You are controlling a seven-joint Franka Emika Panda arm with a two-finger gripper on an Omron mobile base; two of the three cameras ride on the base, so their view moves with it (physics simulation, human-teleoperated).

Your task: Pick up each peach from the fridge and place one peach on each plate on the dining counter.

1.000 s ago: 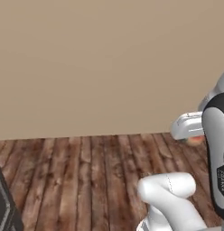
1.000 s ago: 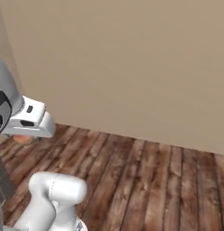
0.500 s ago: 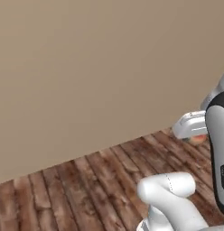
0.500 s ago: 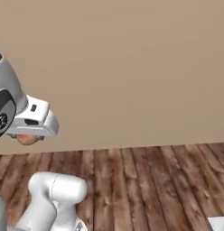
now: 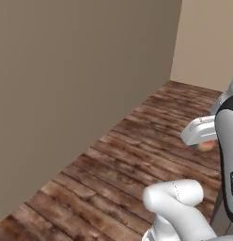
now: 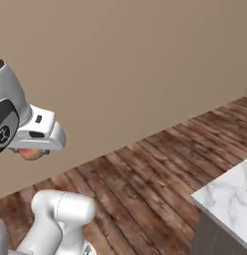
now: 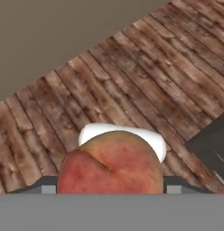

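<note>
Beige walls; brown plank floor

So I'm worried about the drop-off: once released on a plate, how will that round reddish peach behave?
The round reddish-orange peach looks near-spherical, so it will probably roll. Its smooth skin may slip in the jaws. It is probably soft, so it could bruise.

The peach was cut off by the lower edge of the hand view, and the gripper's fingertips showed on either side — closed on it. In both base views only a sliver of it showed beneath the white hand. The desk ran off the lower right corner.
</note>
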